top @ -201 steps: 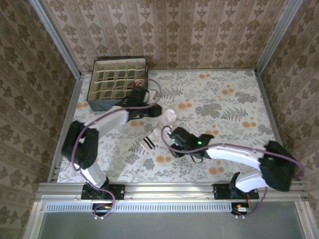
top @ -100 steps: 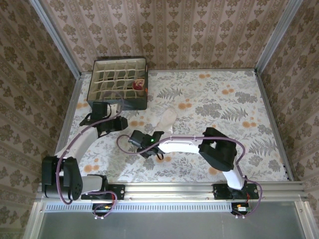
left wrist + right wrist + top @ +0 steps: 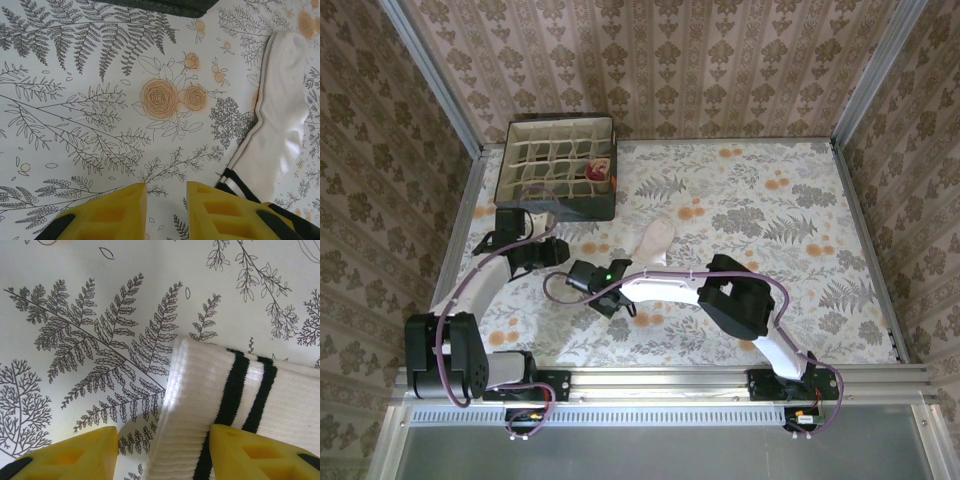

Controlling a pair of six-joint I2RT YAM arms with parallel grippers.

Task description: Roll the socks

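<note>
The cream sock (image 3: 650, 243) lies flat on the floral tablecloth, toe toward the back and dark-striped cuff (image 3: 235, 390) toward the front. My right gripper (image 3: 600, 285) hovers open over that cuff; in the right wrist view the gripper (image 3: 164, 440) straddles the cuff's edge, one yellow finger (image 3: 75, 455) on bare cloth. My left gripper (image 3: 548, 252) is open and empty just left of the sock; its wrist view shows the gripper (image 3: 166, 192) with the sock (image 3: 280, 125) to the right. A maroon and tan sock (image 3: 601, 170) sits in the box.
A dark divided organiser box (image 3: 555, 210) stands at the back left, close behind the left arm. The right arm (image 3: 740, 295) stretches across the middle of the table toward the left. Patterned walls enclose the table on three sides.
The left arm has pulled back from the sock's toe toward the left. The right gripper has swept left along the sock to its cuff.
</note>
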